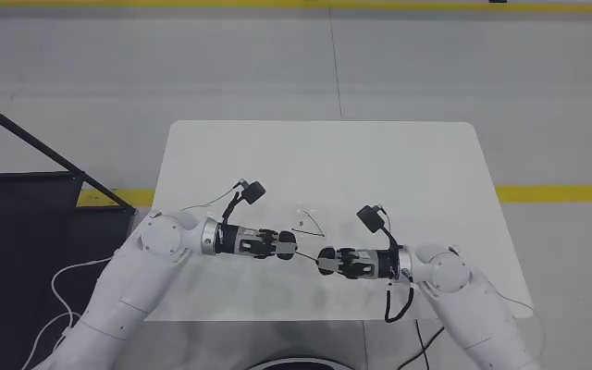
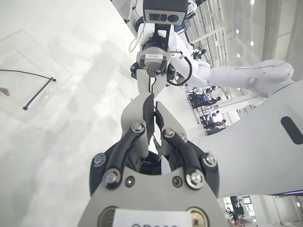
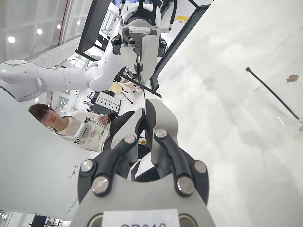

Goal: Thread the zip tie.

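Above the table's front middle, my two grippers face each other tip to tip. A thin black zip tie spans the short gap between them. My left gripper is shut on one end of it, seen close up as a black strip between the pads. My right gripper is closing on the other end; from its fingers the strap curves up to the left gripper opposite. In the left wrist view the right gripper is closing on the tie's thin end.
Two more black zip ties lie on a clear sheet just beyond the grippers, also shown in the wrist views. A small brown speck sits on the sheet. The white table stretches behind.
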